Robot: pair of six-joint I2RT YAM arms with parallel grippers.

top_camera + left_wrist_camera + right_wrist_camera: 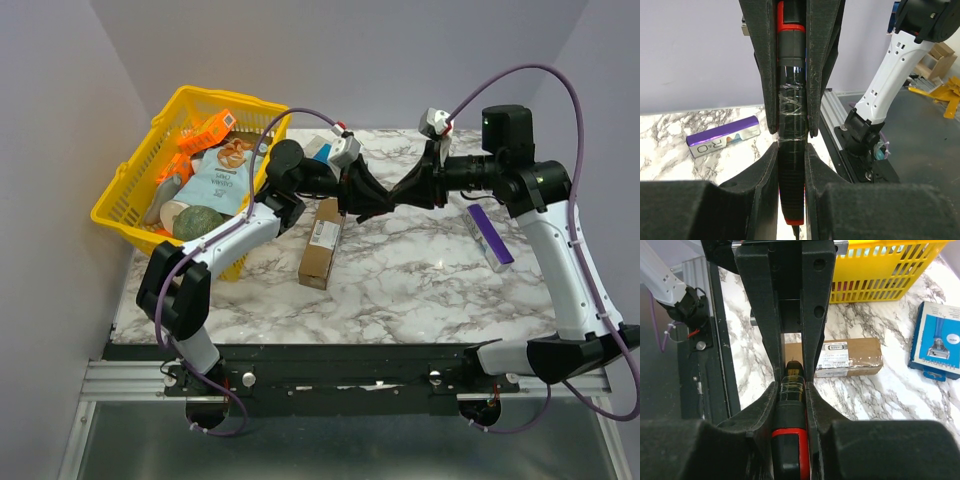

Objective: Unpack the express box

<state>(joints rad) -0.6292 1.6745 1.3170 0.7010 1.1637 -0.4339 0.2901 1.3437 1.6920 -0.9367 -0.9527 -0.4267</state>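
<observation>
Your left hand and right hand meet tip to tip, each closed narrow on the same black-and-red tool. Below them the express box lies flat on the counter, label up, near the yellow basket.

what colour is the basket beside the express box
The basket is bright yellow with slotted walls. The top external view shows it best.

Robotics lab test cell indicated. Marble-patterned counter is enclosed on three sides by plain pale walls. Left arm and right arm are bolted to an aluminium rail, with purple cables routed along them. Beyond the cell, grey floor and cardboard cartons are seen.
</observation>
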